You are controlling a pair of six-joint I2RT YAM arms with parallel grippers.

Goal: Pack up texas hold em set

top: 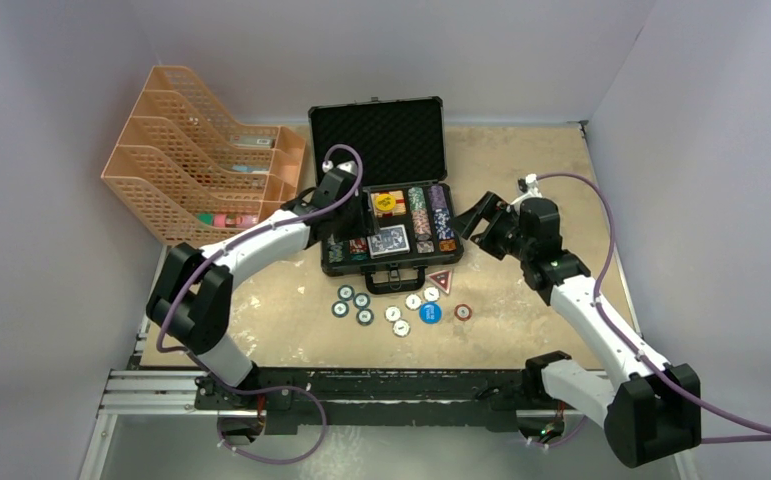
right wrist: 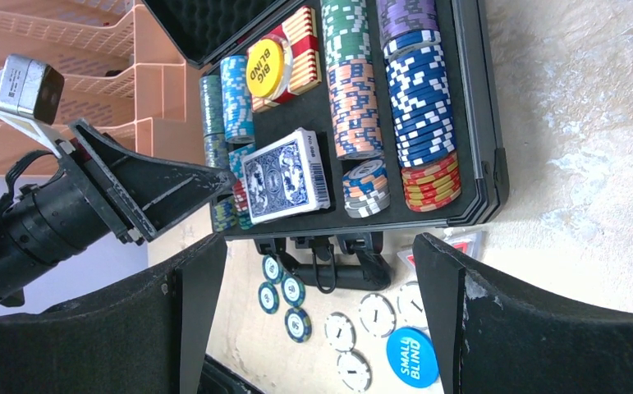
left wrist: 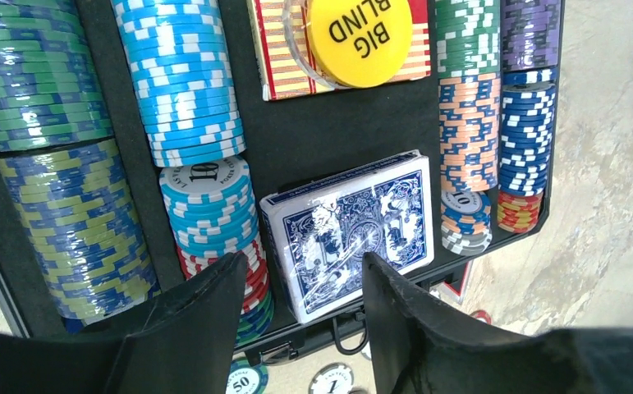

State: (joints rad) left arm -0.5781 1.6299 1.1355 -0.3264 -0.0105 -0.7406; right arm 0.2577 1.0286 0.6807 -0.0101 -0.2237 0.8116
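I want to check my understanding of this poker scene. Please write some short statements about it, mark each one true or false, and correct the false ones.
1. The blue card deck lies inside the case. True.
2. The lid of the case is shut. False: it stands open and upright.
3. The yellow Big Blind button lies on the table. False: it rests on the red deck in the case.
4. Loose chips lie on the table in front of the case. True.
5. The right fingers hold a chip. False: they are open and hold nothing.
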